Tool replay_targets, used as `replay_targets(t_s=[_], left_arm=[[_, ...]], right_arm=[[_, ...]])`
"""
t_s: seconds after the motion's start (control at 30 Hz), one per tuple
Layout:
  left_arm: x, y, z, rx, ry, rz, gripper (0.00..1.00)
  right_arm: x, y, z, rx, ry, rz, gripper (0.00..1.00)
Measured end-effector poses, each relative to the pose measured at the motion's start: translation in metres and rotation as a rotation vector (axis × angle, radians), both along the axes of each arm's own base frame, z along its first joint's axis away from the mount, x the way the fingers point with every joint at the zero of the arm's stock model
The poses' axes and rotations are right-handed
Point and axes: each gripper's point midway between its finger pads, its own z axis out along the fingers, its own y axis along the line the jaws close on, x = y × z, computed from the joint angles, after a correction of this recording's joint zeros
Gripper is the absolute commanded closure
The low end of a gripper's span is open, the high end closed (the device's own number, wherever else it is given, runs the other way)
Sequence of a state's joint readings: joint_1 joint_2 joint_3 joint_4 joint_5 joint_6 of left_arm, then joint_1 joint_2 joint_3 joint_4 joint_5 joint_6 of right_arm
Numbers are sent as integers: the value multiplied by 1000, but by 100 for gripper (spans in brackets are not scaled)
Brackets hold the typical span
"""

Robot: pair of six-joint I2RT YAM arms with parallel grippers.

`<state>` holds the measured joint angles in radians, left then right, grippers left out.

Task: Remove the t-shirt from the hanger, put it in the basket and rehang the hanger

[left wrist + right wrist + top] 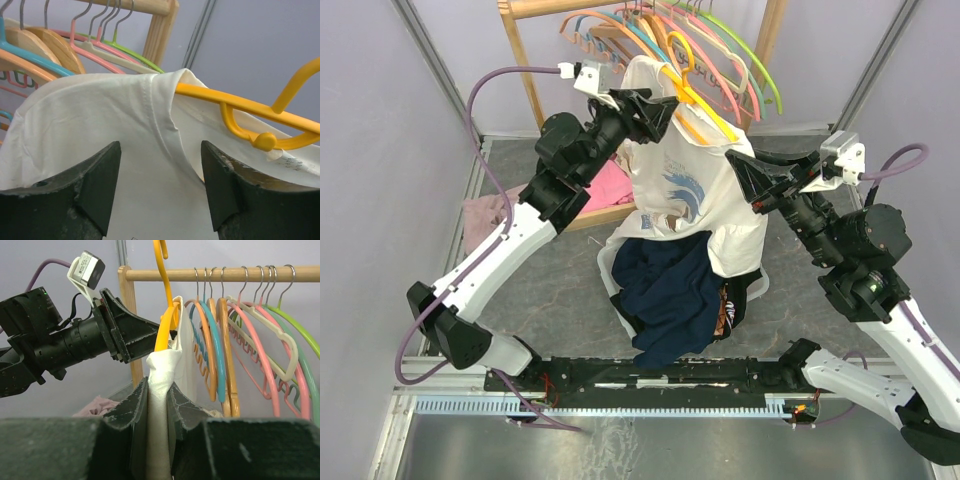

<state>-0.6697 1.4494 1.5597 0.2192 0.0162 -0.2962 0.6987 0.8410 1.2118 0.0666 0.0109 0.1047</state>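
Note:
A white t-shirt point(685, 190) with a blue print hangs on a yellow hanger point(682, 88) held in mid-air between the two arms. My right gripper point(740, 165) is shut on the shirt's right shoulder; in the right wrist view a white fold point(161, 370) is pinched between the fingers point(135, 405), with the yellow hanger point(165, 325) rising above it. My left gripper point(665, 115) is at the other shoulder, open. In the left wrist view its jaws point(160, 185) stand wide on either side of the collar seam of the shirt point(100, 115), and the hanger's bar point(240, 107) emerges from the neck.
A wooden rack point(525, 60) behind holds several coloured hangers point(730, 55), close to the shirt. A dark navy garment point(670, 290) lies heaped in a white bin under the shirt. Pink cloth point(605, 185) sits at the left by the rack's base.

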Motion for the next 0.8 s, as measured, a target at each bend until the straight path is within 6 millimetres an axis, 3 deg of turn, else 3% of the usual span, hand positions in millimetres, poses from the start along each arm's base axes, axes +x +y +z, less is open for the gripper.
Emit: replay_targets(t_s=[0.1,0.33,0.6,0.8], left_arm=[[2,-5,-4,4,10,6,49],[4,-10,-8,8,16,21,96],[-1,-9,-11,19,13,27,97],[-22,-17,-19,71,-11,-35,97]], right_arm=[[1,1,-2,1,5,2,98],[3,3,-9,-7,19,2,98],[10,5,-24,-1,50,-8,98],[18,9,-41,-4,72,-17,98]])
